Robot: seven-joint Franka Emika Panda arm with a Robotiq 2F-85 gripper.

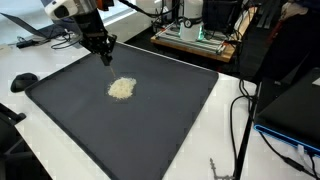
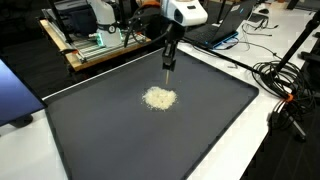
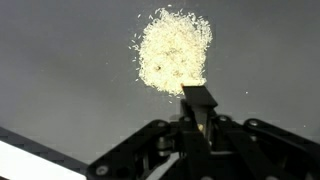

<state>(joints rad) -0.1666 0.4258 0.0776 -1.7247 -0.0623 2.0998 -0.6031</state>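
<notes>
Gripper [image 1: 106, 55] hangs low over the dark mat [image 1: 170, 115], jaws pinched around a thin wooden stick. The pale grain pile [image 1: 121, 88] sits mid-mat, at five o'clock from the fingertips in an exterior view and at eleven o'clock in the wrist view.

Robotics lab, white table [image 1: 222, 125] under a black mat [image 1: 170, 110], circuit hardware on a wooden board [image 2: 95, 48] at eleven o'clock in an exterior view, tangled cables [image 2: 285, 85] at three o'clock, laptop [image 2: 228, 25] at one.
</notes>
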